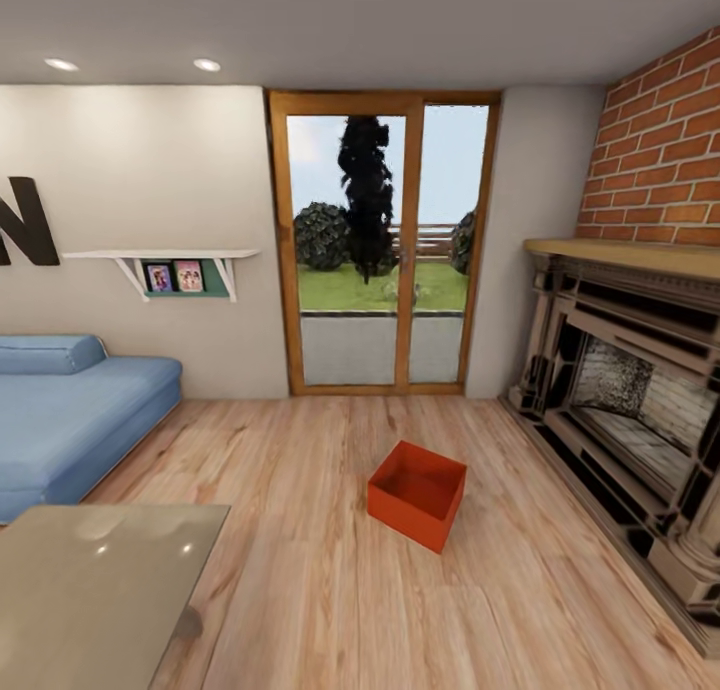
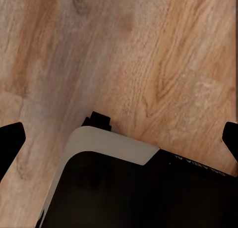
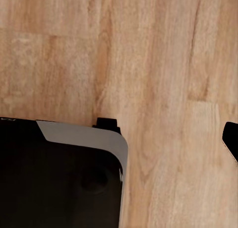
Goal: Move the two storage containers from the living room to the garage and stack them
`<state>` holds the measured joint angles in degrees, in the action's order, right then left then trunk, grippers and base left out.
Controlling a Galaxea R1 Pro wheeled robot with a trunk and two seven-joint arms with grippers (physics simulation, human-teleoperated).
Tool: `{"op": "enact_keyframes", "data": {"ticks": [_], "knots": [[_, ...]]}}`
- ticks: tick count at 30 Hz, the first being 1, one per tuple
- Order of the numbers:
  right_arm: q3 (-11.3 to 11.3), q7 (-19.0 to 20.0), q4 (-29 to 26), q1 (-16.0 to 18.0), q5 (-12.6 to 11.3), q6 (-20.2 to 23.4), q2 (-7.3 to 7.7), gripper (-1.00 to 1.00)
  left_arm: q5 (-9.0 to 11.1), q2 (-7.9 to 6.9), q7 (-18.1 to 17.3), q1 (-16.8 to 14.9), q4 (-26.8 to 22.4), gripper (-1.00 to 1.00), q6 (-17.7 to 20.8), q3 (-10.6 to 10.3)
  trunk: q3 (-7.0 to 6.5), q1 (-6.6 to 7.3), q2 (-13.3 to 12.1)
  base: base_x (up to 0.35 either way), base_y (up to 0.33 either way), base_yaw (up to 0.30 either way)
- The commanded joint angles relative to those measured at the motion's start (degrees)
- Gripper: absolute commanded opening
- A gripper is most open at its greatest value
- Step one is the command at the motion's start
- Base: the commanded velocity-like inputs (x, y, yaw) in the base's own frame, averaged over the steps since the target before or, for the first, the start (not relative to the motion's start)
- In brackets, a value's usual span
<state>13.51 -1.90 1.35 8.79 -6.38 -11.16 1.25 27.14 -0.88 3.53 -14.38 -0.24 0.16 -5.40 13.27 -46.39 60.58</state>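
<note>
A: What is in front of the robot?

B: The living room: the wood plank floor (image 1: 300, 570), the brick fireplace (image 1: 630, 390) to the right, a blue sofa (image 1: 70, 410) to the left, a glass door (image 1: 385, 250) ahead.

A: And the containers?

B: One orange-red container (image 1: 418, 494) stands on the planks near the fireplace, untouched. I judge nothing is carried yet; the whole transport and stacking remain.

A: The grippers?

B: Each wrist view shows planks and the robot's base (image 2: 124, 188). Fingertips (image 2: 10, 139) at the edges; both grippers seem spread wide, holding nothing.
</note>
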Motion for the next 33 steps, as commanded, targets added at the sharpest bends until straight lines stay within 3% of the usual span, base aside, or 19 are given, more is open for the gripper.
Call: {"op": "enact_keyframes", "data": {"ticks": [1,33], "knots": [[0.4,0.0,0.1,0.1,-0.7,-0.3,-0.02,1.00,0.5,0.00,0.2,0.0,0.0,1.00,0.0,-0.5,0.07,-0.04,0.0,0.322,0.000,0.000],[0.3,0.0,0.2,0.1,-0.8,-0.2,-0.11,1.00,0.5,0.00,0.2,0.0,0.0,1.00,0.0,-0.5,0.07,-0.04,0.0,0.322,0.084,0.000]]}}
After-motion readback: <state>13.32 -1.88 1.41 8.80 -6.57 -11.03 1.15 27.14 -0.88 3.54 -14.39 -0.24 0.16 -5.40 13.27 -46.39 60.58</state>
